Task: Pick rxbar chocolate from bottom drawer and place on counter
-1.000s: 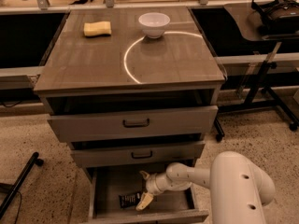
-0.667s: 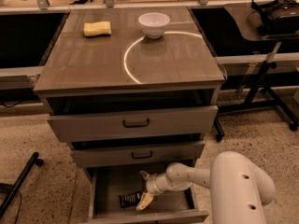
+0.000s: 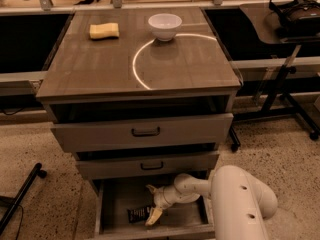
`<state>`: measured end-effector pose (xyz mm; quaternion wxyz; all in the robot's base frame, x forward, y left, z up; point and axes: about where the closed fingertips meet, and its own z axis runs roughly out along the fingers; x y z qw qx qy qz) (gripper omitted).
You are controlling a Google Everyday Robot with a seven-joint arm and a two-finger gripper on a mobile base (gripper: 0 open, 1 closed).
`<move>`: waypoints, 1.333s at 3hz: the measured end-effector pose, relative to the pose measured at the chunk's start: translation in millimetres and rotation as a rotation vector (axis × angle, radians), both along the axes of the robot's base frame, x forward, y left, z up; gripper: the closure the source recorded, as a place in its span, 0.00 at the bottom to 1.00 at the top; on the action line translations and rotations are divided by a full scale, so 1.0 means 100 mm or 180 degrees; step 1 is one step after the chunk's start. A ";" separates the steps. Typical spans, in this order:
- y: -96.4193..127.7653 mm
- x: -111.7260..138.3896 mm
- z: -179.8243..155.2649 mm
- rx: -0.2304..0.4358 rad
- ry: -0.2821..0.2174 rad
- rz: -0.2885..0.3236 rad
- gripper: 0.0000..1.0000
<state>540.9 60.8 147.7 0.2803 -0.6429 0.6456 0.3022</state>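
Note:
The bottom drawer is pulled open at the foot of the cabinet. The rxbar chocolate, a small flat black wrapper, lies on its floor near the front. My gripper reaches into the drawer from the right on a white arm. Its pale fingers are spread, one at the bar's right end, one further back. It holds nothing. The counter is the glossy grey-brown cabinet top with a thin white arc.
A yellow sponge and a white bowl sit at the back of the counter. The two upper drawers with black handles stand slightly open. A black stand is at the right, a black leg at the left.

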 end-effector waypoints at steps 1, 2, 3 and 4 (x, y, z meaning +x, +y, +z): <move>0.09 0.00 -0.15 -0.0062 -0.0057 0.0092 0.00; 0.21 -0.03 -0.31 -0.0158 -0.0089 0.0132 0.00; 0.27 -0.06 -0.49 -0.0282 -0.0083 0.0099 0.00; 0.31 -0.08 -0.62 -0.0365 -0.0043 0.0090 0.00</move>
